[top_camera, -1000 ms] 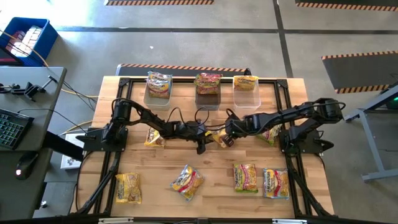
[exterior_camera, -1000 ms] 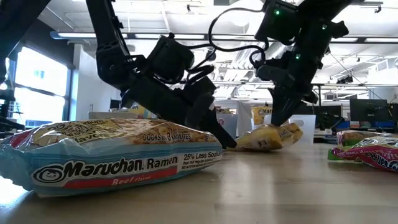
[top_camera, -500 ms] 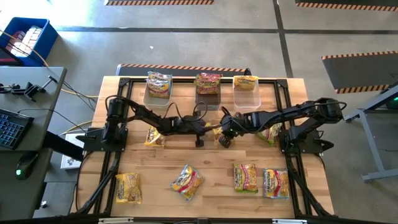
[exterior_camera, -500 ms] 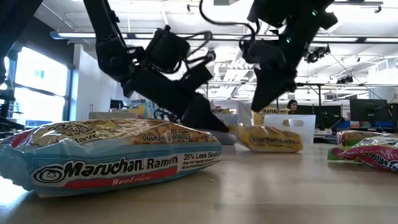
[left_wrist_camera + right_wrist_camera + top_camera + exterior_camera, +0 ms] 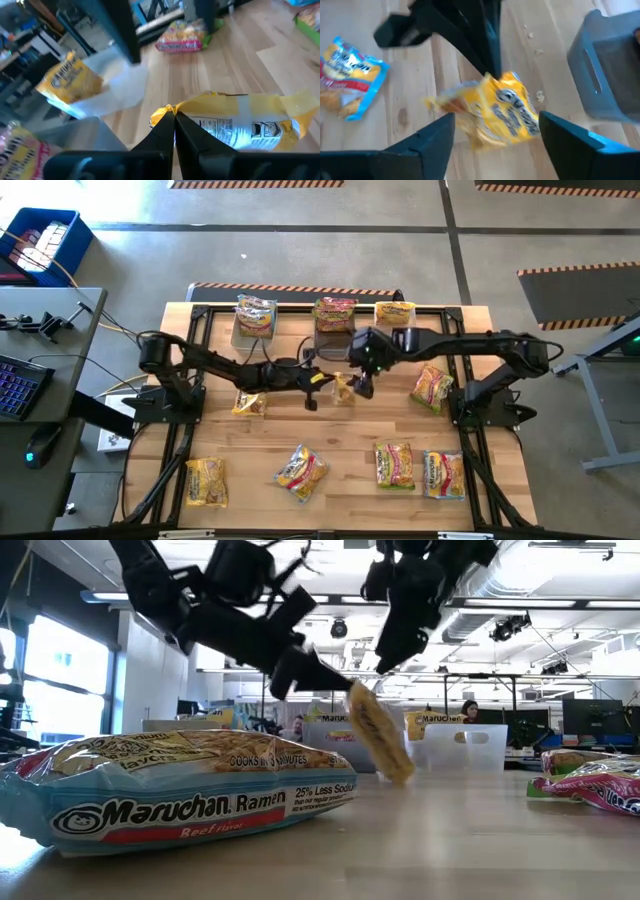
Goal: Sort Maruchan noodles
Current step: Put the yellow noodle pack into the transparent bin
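In the high view, the left gripper is near the middle of the table, just in front of the three tubs at the far edge, and it pinches a corner of a yellow packet. The right gripper is just beside this packet on its other side, with its fingers spread and holding nothing. Other noodle packets lie flat in a row along the near edge, one more is beside the left arm and one beside the right arm. In the low view, the yellow packet hangs tilted, its long axis running from the upper left down to the lower right, with the lower end close to the table; I cannot tell if it touches the wood. The left gripper grips its upper end, and the right gripper is above it, apart from it. A large packet in front reads "Maruchan Ramen", "Beef Flavor" and "25% Less Sodium". In the left wrist view, the two fingers are closed together on the crimped edge of the packet, whose back shows small print that cannot be read. In the right wrist view, the open fingers stand wide on both sides of the packet without touching it.
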`<action>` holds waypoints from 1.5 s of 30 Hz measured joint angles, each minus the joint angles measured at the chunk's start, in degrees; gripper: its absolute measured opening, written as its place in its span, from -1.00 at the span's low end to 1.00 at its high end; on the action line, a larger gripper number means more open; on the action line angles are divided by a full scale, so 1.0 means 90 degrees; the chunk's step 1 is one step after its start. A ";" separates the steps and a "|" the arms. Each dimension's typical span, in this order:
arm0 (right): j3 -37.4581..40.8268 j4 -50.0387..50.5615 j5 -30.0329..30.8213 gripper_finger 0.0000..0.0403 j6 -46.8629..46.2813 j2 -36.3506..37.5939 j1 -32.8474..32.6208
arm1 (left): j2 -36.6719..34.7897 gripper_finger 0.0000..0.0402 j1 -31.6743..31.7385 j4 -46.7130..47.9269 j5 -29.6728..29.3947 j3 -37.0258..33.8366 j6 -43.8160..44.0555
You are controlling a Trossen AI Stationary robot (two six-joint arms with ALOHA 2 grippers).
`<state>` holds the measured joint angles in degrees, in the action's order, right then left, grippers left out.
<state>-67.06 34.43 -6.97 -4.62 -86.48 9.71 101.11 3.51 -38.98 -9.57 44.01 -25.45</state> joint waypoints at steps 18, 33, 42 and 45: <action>0.1917 -0.3904 -0.3876 0.39 0.1185 -0.0017 0.1389 | -0.0974 -1.00 -0.0369 -0.0181 0.0340 -0.0234 -0.0872; 0.2151 -0.6076 -0.4904 0.36 -0.0078 -0.0686 0.0899 | -0.1608 -1.00 -0.0345 -0.0293 0.0521 -0.0231 -0.0566; 0.2151 -0.6698 -0.4437 -0.14 -0.0661 -0.0792 0.0692 | -0.1903 -1.00 -0.0285 -0.0090 0.0534 -0.0231 -0.0131; 0.2151 -0.6807 -0.4423 -0.36 -0.0687 -0.0772 0.0692 | -0.2166 -0.98 -0.0217 0.0208 0.0525 -0.0231 0.0050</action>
<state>-47.70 -26.84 -46.77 -10.80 -93.43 15.94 81.62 1.55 -37.11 -4.85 41.93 -25.01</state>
